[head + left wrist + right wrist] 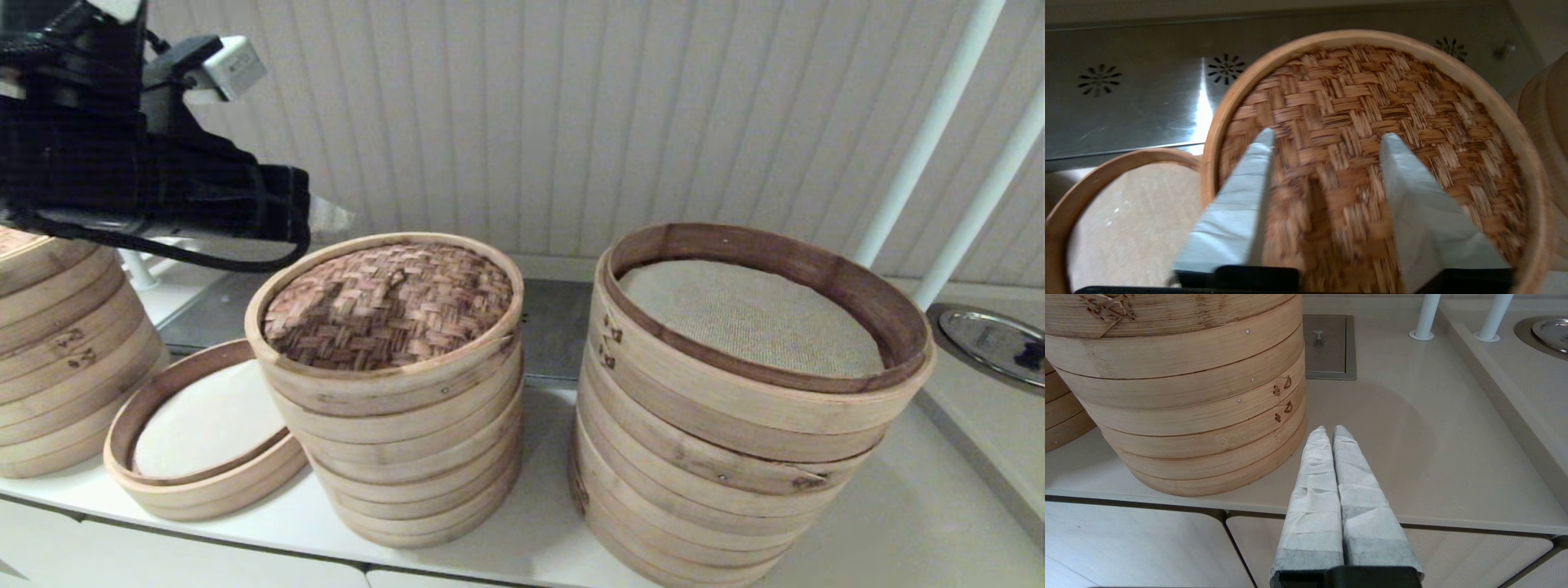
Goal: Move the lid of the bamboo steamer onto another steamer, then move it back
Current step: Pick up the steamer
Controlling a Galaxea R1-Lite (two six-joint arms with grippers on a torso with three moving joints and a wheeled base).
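Two spread fingers of left tool (1327, 141) above round pinkish-brown woven bamboo steamer lid (390, 302), seated on medium five-tier pale bamboo steamer stack (416, 457); right tool (1329, 430) closed, empty.

Ribbed pale wall (522, 106), beige counter (914, 506)

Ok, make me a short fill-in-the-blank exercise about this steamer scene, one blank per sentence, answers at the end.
1. The bamboo steamer lid sits on top of the ____ stack of the two in front of the robot.
2. The left tool hovers above the lid with its fingers ____.
3. The right tool is by the counter's front edge, beside the wide stack, with its fingers ____.
4. The low single steamer holds a ____ liner.

Missing words: narrower; open; shut; white
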